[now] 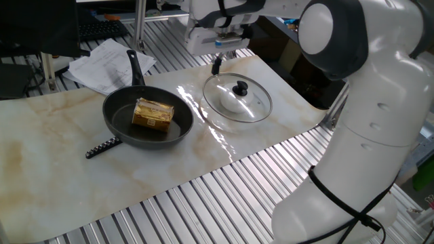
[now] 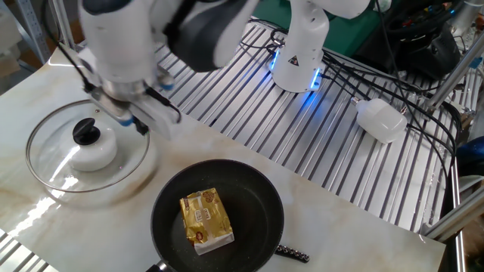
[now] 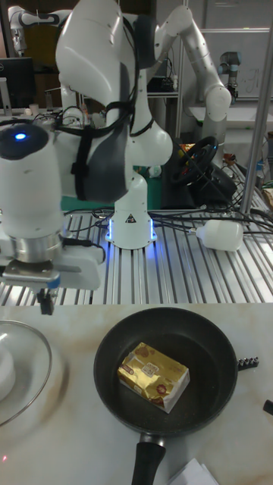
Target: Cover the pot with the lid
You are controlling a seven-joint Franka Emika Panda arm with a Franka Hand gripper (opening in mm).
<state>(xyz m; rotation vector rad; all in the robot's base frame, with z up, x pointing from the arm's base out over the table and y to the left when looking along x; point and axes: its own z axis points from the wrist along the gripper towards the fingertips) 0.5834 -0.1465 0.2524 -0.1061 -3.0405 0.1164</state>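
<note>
- Glass is what the end effector (image 1: 217, 66) is heading for in one fixed view: the lid (image 1: 237, 97) is resting on a white puck on the marble-patterned tabletop (image 1: 54, 149), just right of the frying pan (image 1: 148, 116), with the end effector hanging above the lid's far rim. Its fingers are closed; nothing is hanging from it. Best to be centring over the black knob (image 1: 240, 88) before descending.
- Black knob (image 2: 86, 132) is showing clearly in the other fixed view, over a white puck seen through the lid (image 2: 45, 162). The blurred end effector (image 2: 136, 125) is hovering beside it, toward the pan (image 2: 219, 219). A gold-wrapped block (image 2: 205, 219) is sitting in the pan, so the lid should be going down level and centred.
- Dark pan (image 3: 167, 371) is in the lower middle of the tall fixed view, handle toward the camera; only the lid's edge (image 3: 26, 379) is showing at left, below the end effector (image 3: 45, 301).
</note>
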